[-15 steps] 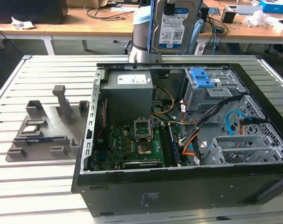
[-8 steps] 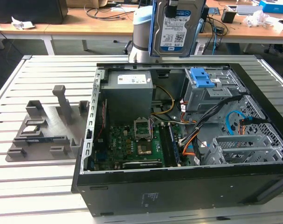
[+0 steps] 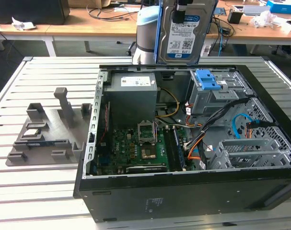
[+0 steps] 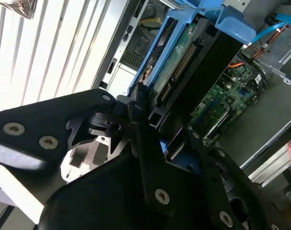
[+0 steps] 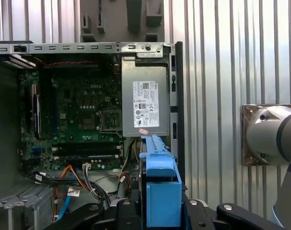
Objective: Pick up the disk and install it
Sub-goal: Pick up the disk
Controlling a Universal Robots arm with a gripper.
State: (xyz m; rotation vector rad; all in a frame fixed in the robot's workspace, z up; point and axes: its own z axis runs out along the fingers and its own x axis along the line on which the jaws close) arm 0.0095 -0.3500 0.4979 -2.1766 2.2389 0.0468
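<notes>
In the exterior view the disk [image 3: 183, 33] hangs upright above the back of the open computer case [image 3: 183, 191], its white-and-blue label facing the camera and a blue rail along its side. My gripper [image 3: 183, 5] is shut on its upper end. In the second wrist view my black fingers [image 4: 135, 110] clamp the disk [image 4: 183, 62] by its flat faces, circuit-board side showing. In the first wrist view the blue rail [image 5: 159, 182] stands between my fingers, above the case interior. The grey drive bay with a blue latch [image 3: 207, 81] lies just below the disk.
A grey power supply box with a white sticker [image 3: 132, 96] fills the case's back left; the green motherboard [image 3: 135, 148] lies in front of it. Cables [image 3: 222, 124] cross the case's right half. A grey fixture [image 3: 49, 127] sits on the slatted table at the exterior view's left.
</notes>
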